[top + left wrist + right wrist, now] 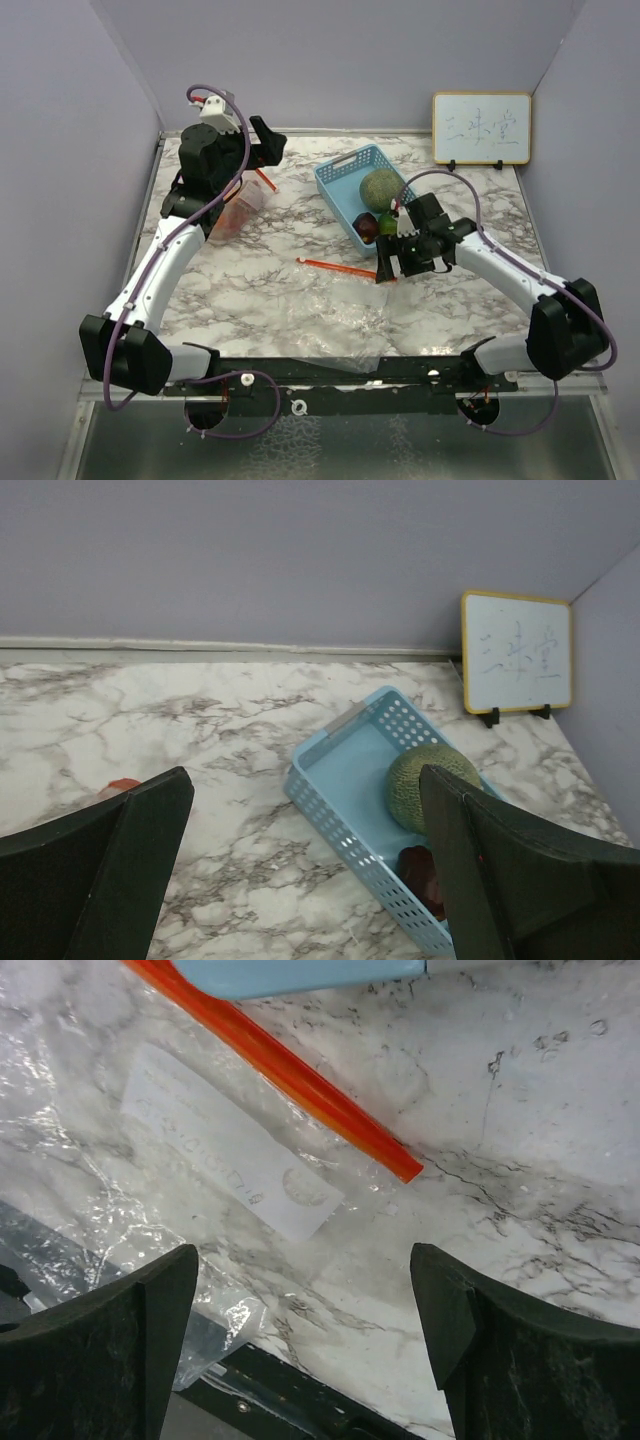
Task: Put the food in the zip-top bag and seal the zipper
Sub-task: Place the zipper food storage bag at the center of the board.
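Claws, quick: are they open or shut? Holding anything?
Left claw: open, holding nothing.
Right claw: open, holding nothing.

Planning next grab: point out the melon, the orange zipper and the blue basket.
melon [381,187], top view, centre of rind
orange zipper [290,1072], right wrist view, mid strip
blue basket [345,770], left wrist view, bare floor

White links [165,262], black joints [125,350], purple cables [479,210], seemingly rough black end effector fingers [95,1355].
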Available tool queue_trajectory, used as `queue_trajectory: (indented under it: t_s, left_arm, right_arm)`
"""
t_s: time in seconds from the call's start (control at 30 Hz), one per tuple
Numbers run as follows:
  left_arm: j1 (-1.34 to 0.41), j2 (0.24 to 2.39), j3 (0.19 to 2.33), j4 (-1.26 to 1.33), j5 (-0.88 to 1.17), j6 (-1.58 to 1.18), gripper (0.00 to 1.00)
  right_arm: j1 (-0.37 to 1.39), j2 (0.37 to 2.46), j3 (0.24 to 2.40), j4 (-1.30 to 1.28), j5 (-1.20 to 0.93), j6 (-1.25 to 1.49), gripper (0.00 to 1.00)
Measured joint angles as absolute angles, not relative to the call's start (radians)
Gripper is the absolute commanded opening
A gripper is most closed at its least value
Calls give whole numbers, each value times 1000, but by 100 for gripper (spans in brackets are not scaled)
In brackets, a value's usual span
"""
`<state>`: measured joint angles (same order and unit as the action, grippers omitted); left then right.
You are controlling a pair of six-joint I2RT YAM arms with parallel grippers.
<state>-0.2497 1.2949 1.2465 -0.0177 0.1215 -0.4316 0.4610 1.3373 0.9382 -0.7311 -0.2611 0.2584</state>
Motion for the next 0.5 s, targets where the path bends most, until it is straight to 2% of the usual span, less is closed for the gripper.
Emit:
queue_trajectory:
  t_s: [0.2,0.37,0.5]
  left_arm:
    - [-250,1299,1231,-20,224,-503,86]
    - [-250,1316,1227,-28,306,-552,83]
    - [-250,1317,1214,-37,339,-560,83]
  right_arm:
    - [461,1483,918,-663,-272,235,86]
    - [461,1575,923,-590,-239,193,84]
    - [461,1594,922,-530,-233,170,71]
